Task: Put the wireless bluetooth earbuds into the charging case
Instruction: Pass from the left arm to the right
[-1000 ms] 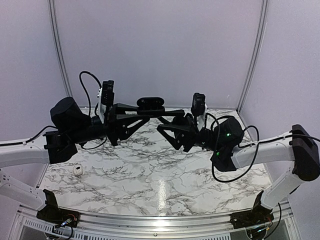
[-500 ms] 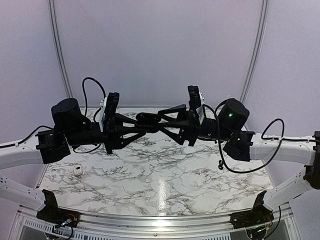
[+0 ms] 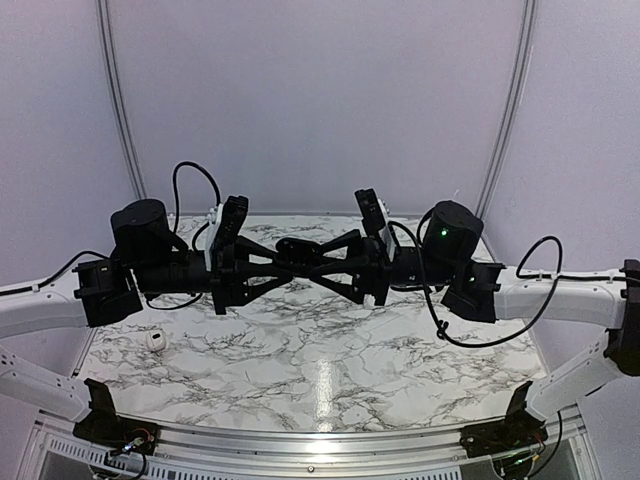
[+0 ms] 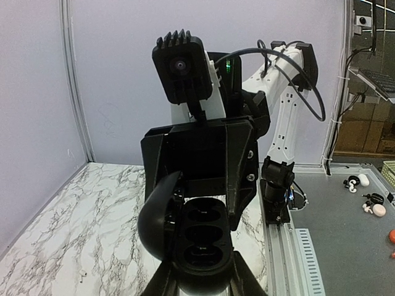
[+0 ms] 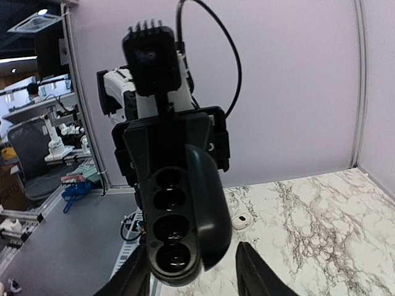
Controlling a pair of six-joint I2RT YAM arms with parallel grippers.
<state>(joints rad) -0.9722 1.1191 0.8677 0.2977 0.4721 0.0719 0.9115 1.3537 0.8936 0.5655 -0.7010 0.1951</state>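
While both arms reach toward each other above the marble table (image 3: 330, 345), the left gripper (image 3: 290, 262) and right gripper (image 3: 315, 262) meet tip to tip, off the surface, with a black oblong container (image 3: 298, 245) between them. Left wrist view: the container's near end is clamped between the left fingers, and its hinged lid (image 4: 157, 216) is swung open to one side. A row of round dark wells is exposed; can't tell what they hold. Right wrist view: the right jaws are parted and straddle the container's other end. One finger (image 5: 133, 274) is just beside its wall, the other stands off with a visible gap. A small, white and rounded object lies on the table near the left edge, under the left arm and well apart from both grippers. It has a dark spot on top, too small to identify. A green light (image 3: 443, 233) glows on the right arm's housing. The right arm's wrist camera (image 4: 182, 65) looks straight into the left wrist view. Any print on the cardboard boxes (image 4: 355, 132) beyond the table is too small to read.
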